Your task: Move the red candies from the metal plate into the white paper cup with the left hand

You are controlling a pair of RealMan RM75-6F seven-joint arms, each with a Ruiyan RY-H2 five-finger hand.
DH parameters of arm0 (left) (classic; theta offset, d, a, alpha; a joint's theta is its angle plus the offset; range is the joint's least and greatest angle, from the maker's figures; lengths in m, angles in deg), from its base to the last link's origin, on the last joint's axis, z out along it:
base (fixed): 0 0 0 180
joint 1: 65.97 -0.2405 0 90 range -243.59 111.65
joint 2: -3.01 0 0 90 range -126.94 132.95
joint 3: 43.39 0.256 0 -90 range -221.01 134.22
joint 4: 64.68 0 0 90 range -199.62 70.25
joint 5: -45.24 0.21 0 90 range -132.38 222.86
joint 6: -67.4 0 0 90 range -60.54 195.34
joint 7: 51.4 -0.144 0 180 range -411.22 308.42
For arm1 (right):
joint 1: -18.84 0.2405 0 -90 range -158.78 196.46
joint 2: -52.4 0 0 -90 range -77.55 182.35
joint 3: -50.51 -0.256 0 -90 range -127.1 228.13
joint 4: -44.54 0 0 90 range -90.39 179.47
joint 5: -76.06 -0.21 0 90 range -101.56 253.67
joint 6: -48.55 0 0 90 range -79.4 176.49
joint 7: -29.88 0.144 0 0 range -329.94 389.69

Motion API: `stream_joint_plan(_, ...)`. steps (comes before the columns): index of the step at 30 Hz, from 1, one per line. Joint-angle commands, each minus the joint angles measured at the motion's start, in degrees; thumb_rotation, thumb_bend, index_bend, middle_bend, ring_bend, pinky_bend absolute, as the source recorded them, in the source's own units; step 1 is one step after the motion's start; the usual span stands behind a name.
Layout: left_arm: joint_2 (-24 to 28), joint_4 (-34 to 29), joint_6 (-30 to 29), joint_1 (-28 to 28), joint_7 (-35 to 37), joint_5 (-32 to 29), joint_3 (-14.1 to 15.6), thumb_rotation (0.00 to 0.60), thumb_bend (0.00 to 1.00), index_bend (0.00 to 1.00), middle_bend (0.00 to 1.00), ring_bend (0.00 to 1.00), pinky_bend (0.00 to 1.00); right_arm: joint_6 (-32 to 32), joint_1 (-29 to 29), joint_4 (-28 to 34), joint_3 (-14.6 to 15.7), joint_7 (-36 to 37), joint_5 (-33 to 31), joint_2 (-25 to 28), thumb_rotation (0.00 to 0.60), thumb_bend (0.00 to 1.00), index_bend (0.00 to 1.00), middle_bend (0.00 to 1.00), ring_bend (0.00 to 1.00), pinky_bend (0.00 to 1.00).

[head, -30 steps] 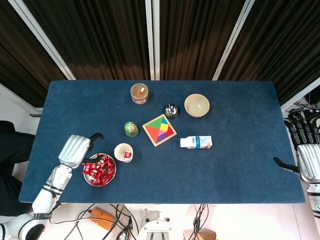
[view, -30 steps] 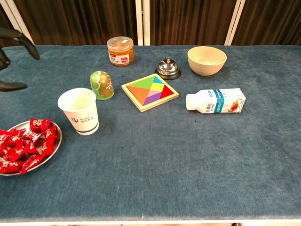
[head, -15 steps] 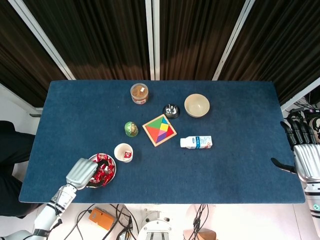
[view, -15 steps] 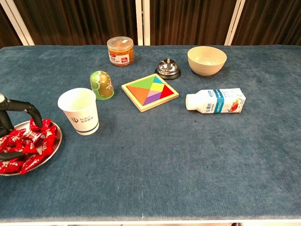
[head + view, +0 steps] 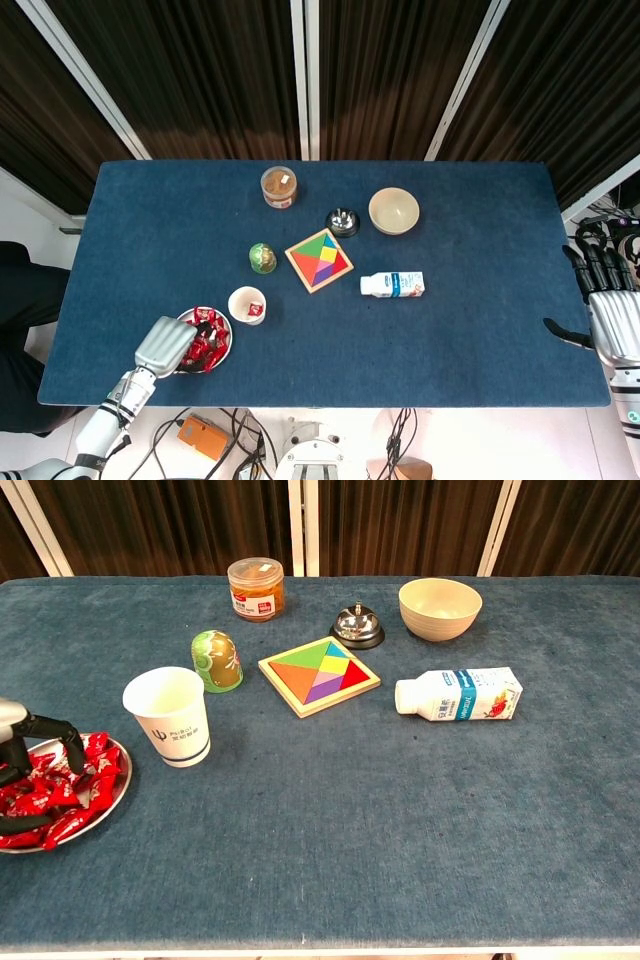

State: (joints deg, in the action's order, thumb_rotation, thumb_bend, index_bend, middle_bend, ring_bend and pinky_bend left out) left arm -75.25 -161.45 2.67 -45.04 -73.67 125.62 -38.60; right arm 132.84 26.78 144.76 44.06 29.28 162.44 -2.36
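blue table [image 5: 480,330]: metal plate [image 5: 118,782] holds red candies [image 5: 85,785].

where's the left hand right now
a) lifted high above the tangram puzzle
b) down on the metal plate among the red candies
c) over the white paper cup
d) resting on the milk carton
b: the left hand sits low over the metal plate, its fingers reaching into the red candies, while the white paper cup stands apart beside the plate.
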Motion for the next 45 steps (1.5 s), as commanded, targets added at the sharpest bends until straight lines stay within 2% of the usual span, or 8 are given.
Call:
stream_joint_plan(1, 0.2, 0.0, 0.0, -0.4, -1.2, -1.2, 0.0, 0.582, 0.18, 0.41, 0.94, 0.96, 0.95, 0.0, 0.1, -0.1, 0.0, 0.0, 0.0, 0.0, 0.600, 0.24, 0.00, 0.02, 0.00, 0.05)
stream_joint_plan(19, 0.3, 0.1, 0.3, -0.9, -4.8, -4.6, -0.7, 0.583, 0.20, 0.44, 0.94, 0.96, 0.95, -0.4, 0.2, -0.7, -0.1, 0.7, -0.4, -0.3, 0.600, 0.24, 0.00, 0.02, 0.00, 0.05)
stream_joint_plan(34, -1.2, 1.9, 2.6, 0.3, -5.2, -5.9, -1.1, 0.600, 0.29, 0.54, 0.94, 0.96, 0.95, -0.1, 0.0, -1.1, 0.1, 1.3, -0.4, -0.3, 0.600, 0.24, 0.00, 0.02, 0.00, 0.05)
stream_joint_plan(38, -1.1, 1.8, 2.5, 0.4, -4.7, -5.5, -1.1, 0.600, 0.34, 0.58, 0.94, 0.96, 0.95, -0.3, 0.0, -1.3, 0.1, 1.5, -0.5, -0.4, 0.600, 0.24, 0.00, 0.02, 0.00, 0.05)
stream_joint_plan(45, 0.3, -0.6, 1.6, 0.5, -2.5, -3.4, -1.4, 0.600, 0.38, 0.59, 0.94, 0.96, 0.95, 0.2, -0.1, -1.2, 0.0, 1.6, -0.4, -0.3, 0.600, 0.24, 0.00, 0.02, 0.00, 0.05)
